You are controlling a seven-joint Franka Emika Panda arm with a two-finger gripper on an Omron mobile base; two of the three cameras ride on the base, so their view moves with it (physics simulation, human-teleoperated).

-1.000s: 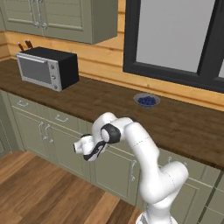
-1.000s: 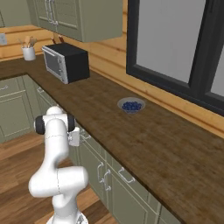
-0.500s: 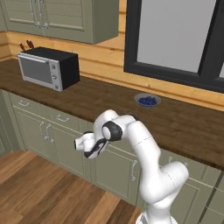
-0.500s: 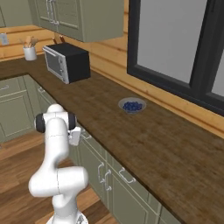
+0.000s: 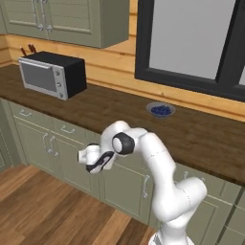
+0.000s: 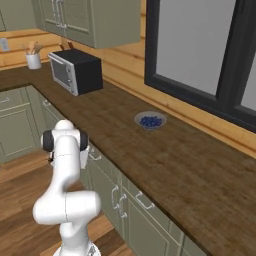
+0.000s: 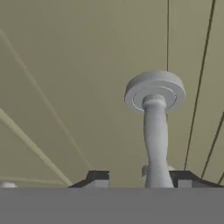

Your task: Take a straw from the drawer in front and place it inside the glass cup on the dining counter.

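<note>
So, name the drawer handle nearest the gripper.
The handle between the gripper's tips in the hand view; the next handle, left of the arm, sits farther off.

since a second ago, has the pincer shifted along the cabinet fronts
No clear shift: in the left base view the pincer sits at the same spot below the counter edge, right of the microwave.

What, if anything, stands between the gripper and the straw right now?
The closed drawer front does: the gripper sits at its silver handle, fingers on either side of the bar, so the inside of the drawer is hidden.
</note>
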